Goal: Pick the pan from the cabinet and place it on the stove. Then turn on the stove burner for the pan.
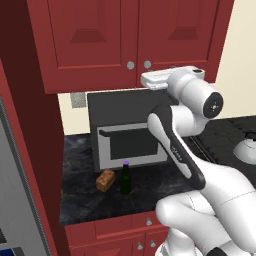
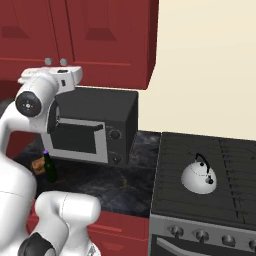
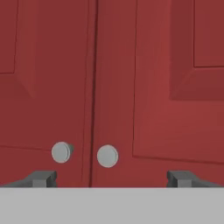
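The red cabinet [image 1: 90, 40] [image 2: 100, 35] hangs above the counter with both doors shut, so the pan is hidden. In the hand view the doors [image 3: 166, 65] are close ahead, and their two round silver knobs [image 3: 61, 152] [image 3: 107, 155] sit side by side just above my fingertips. My gripper [image 3: 111, 177] is open and empty, pointing at the doors a little below the knobs. My white hand [image 1: 160, 79] [image 2: 70, 75] is raised in front of the lower part of the cabinet doors. The black stove [image 2: 175, 150] [image 1: 225, 135] lies to the right.
A white kettle [image 2: 198, 175] [image 1: 246, 149] stands on the stove grates. Below my hand sits a black-and-silver microwave [image 1: 125, 130] [image 2: 92, 125]. A dark bottle [image 1: 125, 179] and a bread loaf [image 1: 105, 180] stand on the counter before it. Stove knobs [image 2: 200, 234] line the grey front.
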Robot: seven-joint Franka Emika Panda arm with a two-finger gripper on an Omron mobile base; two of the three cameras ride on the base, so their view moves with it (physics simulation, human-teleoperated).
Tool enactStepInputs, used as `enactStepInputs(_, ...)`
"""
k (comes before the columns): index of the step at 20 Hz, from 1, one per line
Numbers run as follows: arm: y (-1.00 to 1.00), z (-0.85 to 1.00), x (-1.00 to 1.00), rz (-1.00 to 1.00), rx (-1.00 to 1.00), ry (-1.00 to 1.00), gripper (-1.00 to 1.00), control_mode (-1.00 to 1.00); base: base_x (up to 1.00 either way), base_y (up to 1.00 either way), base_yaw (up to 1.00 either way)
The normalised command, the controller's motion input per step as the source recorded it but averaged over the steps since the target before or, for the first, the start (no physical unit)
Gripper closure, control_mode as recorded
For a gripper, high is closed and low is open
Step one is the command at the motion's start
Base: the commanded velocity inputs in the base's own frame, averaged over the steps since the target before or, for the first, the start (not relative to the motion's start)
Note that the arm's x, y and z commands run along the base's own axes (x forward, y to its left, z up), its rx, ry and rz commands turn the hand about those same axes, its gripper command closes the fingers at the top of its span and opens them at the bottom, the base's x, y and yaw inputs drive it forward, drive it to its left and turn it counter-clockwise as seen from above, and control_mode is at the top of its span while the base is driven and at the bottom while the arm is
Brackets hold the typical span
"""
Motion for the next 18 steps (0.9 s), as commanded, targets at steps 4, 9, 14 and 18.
enactStepInputs(4, -0.02, 0.10, 0.17, 0.00, 0.07, -0.08, -1.00, -1.00, 0.00, 0.00, 0.00)
enactStepInputs(9, 0.07, -0.02, 0.26, -0.02, 0.01, -0.02, -1.00, -1.00, 0.00, 0.00, 0.00)
enactStepInputs(14, 0.18, -0.23, 0.15, -0.02, -0.04, 0.00, -1.00, -1.00, 0.00, 0.00, 0.00)
enactStepInputs(18, 0.00, -0.14, 0.00, 0.00, -0.05, 0.00, -1.00, -1.00, 0.00, 0.00, 0.00)
